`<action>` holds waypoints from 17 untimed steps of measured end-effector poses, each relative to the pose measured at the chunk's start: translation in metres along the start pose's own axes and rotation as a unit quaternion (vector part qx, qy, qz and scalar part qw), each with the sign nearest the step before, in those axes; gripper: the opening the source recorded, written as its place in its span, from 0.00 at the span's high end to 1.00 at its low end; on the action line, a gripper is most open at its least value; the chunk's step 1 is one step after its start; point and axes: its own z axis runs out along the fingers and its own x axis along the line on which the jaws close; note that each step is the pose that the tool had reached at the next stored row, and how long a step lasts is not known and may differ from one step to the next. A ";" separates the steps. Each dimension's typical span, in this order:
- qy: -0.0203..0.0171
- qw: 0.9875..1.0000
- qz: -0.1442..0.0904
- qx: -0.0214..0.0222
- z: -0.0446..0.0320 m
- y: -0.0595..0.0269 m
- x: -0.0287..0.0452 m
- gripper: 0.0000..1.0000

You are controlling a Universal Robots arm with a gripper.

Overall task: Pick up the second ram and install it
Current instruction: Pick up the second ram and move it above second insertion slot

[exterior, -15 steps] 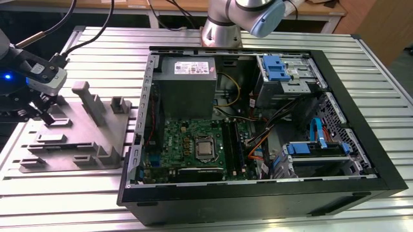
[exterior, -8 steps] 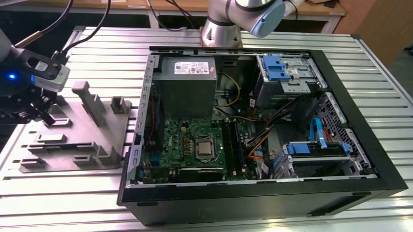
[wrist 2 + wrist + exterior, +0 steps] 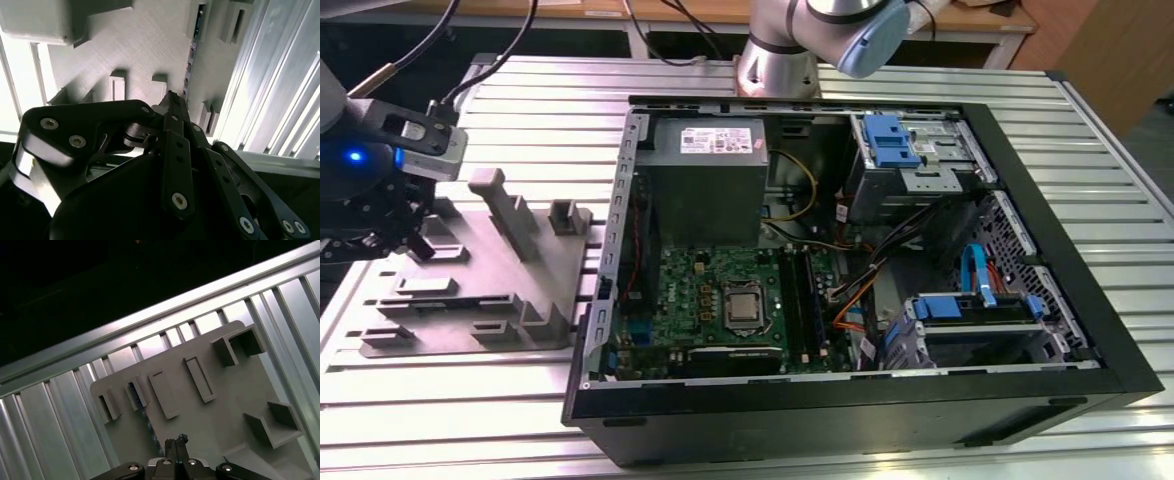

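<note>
Item: ram, a thin blue-green stick with a row of dark chips. It is seated in a grey fixture on the ribbed table and has not yet been lifted. Location: in the exterior view the fixture lies at the exterior view's left. The open case stands just beside it at the exterior view's right, with the motherboard inside. End effector: it hangs over the far left part of the fixture, away from the motherboard. Its fingers are drawn together with nothing visible between them, so it is judged closed and empty. Bearing: in both wrist views the middle stretch of the ram sits just beside the tips, slightly off to one side of them. From there the stick leads away on opposite sides of the end effector. Long axis: in the first wrist view it runs about parallel with the table's ribs, towards the fixture edge nearest the table's rim. The far end rests by a pair of small upright blocks at that edge. Contact: the tips are above the ram and do not touch it. Alignment, as a judgement: the line of the closed fingers lies close to the stick's length but offset from it, so the tips are not squarely over it. Task state, as a judgement: the work is at the pick-up stage, with the ram in its holder.
</note>
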 end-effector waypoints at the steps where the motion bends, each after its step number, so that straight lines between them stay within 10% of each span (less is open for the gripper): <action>1: 0.000 1.000 -0.009 0.000 0.0003 0.0000 0.0000 0.90; 17: 0.002 0.999 -0.055 -0.001 0.0037 -0.0020 -0.0007 0.90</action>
